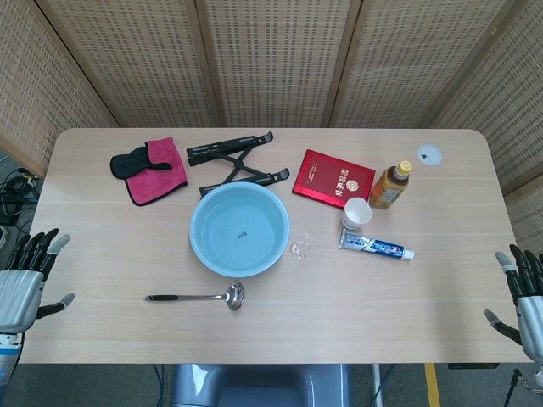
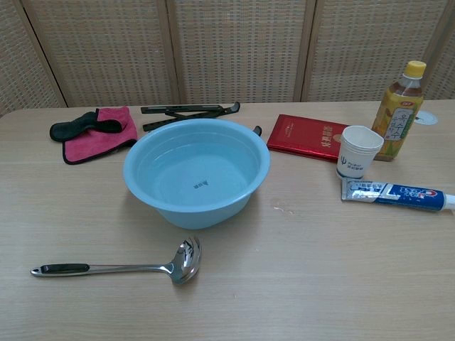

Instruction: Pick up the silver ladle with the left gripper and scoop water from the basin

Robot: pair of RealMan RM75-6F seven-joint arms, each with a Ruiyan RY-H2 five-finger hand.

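The slim silver metal ladle (image 2: pixel 121 265) lies flat before the round light-blue plastic basin (image 2: pixel 142 186) (black grip toward the left), within reach of the empty, spread-fingered left hand (image 1: pixel 27 277); right hand (image 1: pixel 524 292) likewise empty

Across the back of the counter (image 1: pixel 127 254) we've got a pink cloth (image 1: pixel 158 170) with a black mask (image 1: pixel 127 161) on it, a folding black stand (image 1: pixel 233 161), a red booklet (image 1: pixel 333 177), then a tea bottle (image 1: pixel 390 186), paper cup (image 1: pixel 356 213) and toothpaste (image 1: pixel 376 247).
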